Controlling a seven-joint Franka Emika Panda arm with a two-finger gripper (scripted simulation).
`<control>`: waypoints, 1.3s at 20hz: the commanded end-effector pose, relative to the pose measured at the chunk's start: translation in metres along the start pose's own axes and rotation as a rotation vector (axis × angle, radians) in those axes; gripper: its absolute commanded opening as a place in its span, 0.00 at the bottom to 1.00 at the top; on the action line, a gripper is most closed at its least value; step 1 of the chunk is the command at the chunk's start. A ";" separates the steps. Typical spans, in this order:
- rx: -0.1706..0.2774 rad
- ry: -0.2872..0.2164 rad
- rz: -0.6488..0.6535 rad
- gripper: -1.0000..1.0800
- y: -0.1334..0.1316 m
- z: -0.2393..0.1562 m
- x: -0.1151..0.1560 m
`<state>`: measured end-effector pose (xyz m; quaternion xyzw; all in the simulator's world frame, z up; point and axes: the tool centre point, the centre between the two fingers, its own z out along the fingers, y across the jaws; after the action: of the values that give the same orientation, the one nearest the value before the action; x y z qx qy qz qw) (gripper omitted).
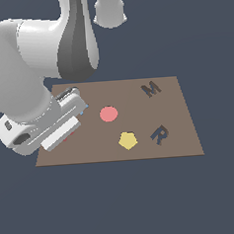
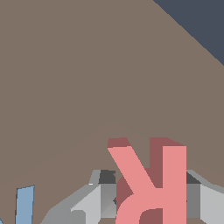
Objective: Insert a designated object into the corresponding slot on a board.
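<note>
Over the brown board (image 1: 141, 147), near its corner at the exterior view's left, the gripper (image 2: 151, 201) has its grey fingers (image 2: 94, 203) closed against the two sides of the salmon-red R block (image 2: 151, 183), which sits between them just above the board surface. A blue piece (image 2: 24, 203) lies near it. Well apart, toward the exterior view's right, lies the R-shaped slot (image 1: 160, 135), with an M-shaped recess (image 1: 150, 89) beyond, a red disc (image 1: 109, 113) and a yellow pentagon (image 1: 127, 140) between
</note>
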<state>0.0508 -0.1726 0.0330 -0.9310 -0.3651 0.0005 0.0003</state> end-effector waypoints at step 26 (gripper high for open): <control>0.000 0.001 0.642 0.00 -0.126 -0.003 0.040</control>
<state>-0.0036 -0.0624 0.0358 -0.9971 -0.0762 0.0004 0.0003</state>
